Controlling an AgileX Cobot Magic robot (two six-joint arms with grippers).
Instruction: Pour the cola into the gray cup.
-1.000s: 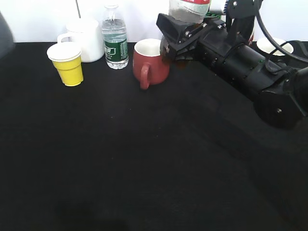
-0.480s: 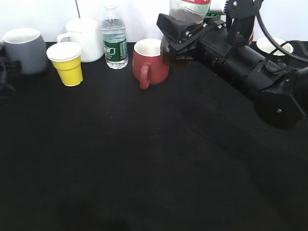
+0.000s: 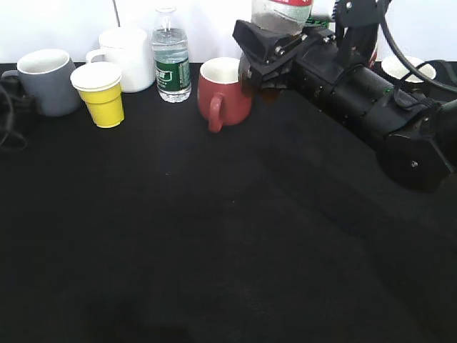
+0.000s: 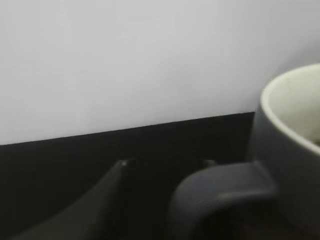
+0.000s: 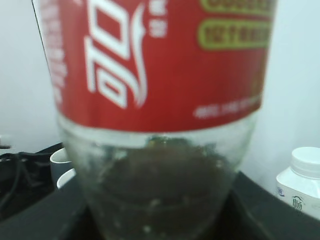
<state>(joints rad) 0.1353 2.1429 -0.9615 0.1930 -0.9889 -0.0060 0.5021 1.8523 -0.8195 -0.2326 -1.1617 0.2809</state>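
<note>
The cola bottle (image 3: pixel 280 13) has a red label and a little dark liquid at its bottom. It is held upright in the air above the table, right of centre, and fills the right wrist view (image 5: pixel 160 75). My right gripper (image 3: pixel 260 70) is shut round its lower part. The gray cup (image 3: pixel 48 82) stands upright at the far left of the black table, white inside. My left gripper (image 3: pixel 8 91) is at the cup's handle at the frame's left edge. In the left wrist view the cup (image 4: pixel 292 150) is on the right, and its handle (image 4: pixel 225 192) lies between my dark fingers (image 4: pixel 165 167).
A yellow paper cup (image 3: pixel 100 93), a white mug (image 3: pixel 127 57), a green-labelled water bottle (image 3: pixel 170 61) and a red mug (image 3: pixel 225 89) stand in a row along the back. A white cup (image 3: pixel 407 68) is at the far right. A white capped bottle (image 5: pixel 302 185) shows behind the cola.
The gray cup has come into view from the left edge and moved right and slightly forward with my left gripper. The right arm and the cola bottle have not moved.
</note>
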